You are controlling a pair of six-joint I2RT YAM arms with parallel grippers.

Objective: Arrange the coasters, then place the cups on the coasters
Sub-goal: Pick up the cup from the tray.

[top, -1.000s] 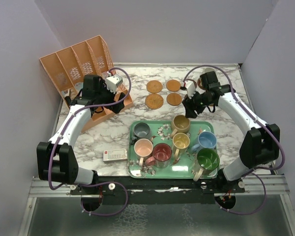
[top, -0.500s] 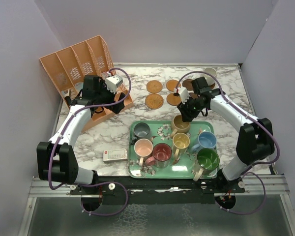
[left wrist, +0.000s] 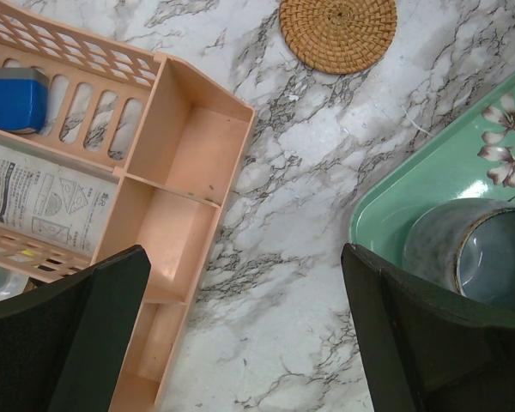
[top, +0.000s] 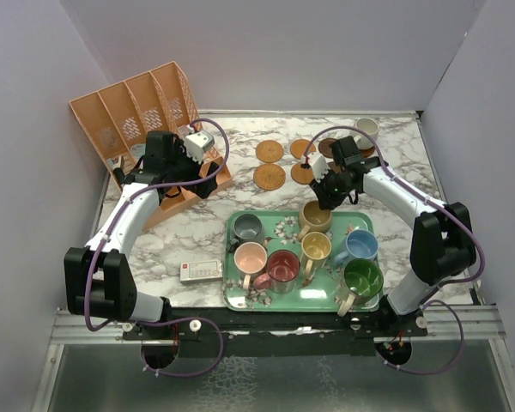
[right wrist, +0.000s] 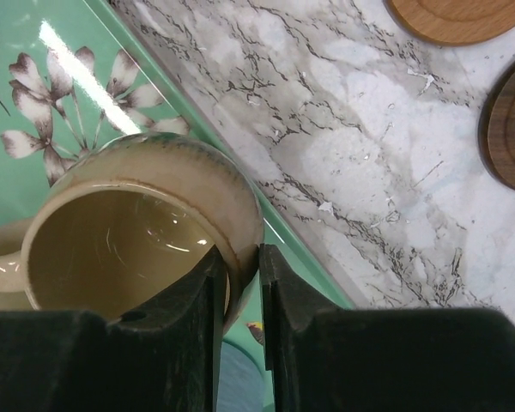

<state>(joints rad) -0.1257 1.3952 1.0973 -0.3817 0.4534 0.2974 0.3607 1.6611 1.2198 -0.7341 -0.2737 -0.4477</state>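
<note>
Nearest the arm bases, the green floral rectangular tray point(top: 230, 296) carries seven mugs. At its far edge stands the tan-brown glossy ceramic mug point(right wrist: 129, 240), upright, with its handle at the left of the right wrist view. The right claw point(right wrist: 239, 262) is nipped onto the mug's rim wall, one finger inside the bowl and the other outside. The jaws are nearly closed, with only the wall between them.

I judge the mug stiff, weighty for its size, slick with glaze and liable to chip. A pinch on the thin rim opposite the handle may let it swing or slide, so a firm squeeze and a slow, level lift seem wise.

The left claw point(left wrist: 240, 343) hangs wide open and empty over the marble-patterned surface point(left wrist: 309, 197), between the orange plastic organiser point(left wrist: 184, 154) and the tray. Farther off lie the round tan coasters point(top: 269, 177), bare on top, and a cream mug point(top: 366, 129) at the far right corner.
</note>
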